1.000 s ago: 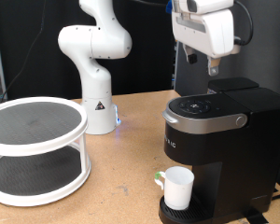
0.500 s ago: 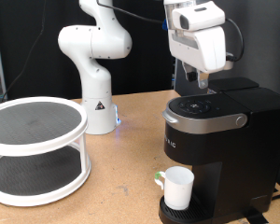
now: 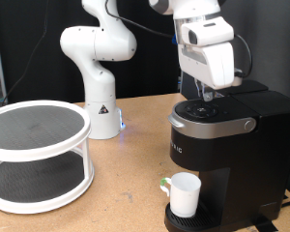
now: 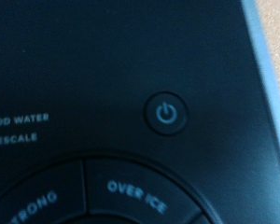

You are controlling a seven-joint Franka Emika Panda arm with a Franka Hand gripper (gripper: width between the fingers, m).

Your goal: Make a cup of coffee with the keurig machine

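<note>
One white cup [image 3: 185, 194] stood on the round drip base of the keurig machine [image 3: 227, 155], under the brew head, at the exterior view's bottom. Its inside could not be seen from this angle, so whether it held any liquid was impossible to tell. A small green part showed at its side toward the exterior view's left. The machine was black, with a silver-grey curved handle on the closed lid, and it stood on the wooden desk [image 3: 126, 184] at the exterior view's right. The gripper [image 3: 204, 93] hung directly above the lid, with its fingers very close to the top panel; whether the fingers were apart or together could not be told, because the white hand body hid most of them. At the exterior view's left a white two-level round shelf [image 3: 37, 155] stood on the desk, and nothing showed on its dark upper level. The lower part of the white robot arm [image 3: 99, 58] stood behind, near the middle.

From the wrist view, the machine's black top panel filled most of the picture. A round power button [image 4: 166, 114] was near the middle, with the words ADD WATER and DESCALE beside it and the STRONG and OVER ICE segments of a ring near it. The fingers did not show there.
</note>
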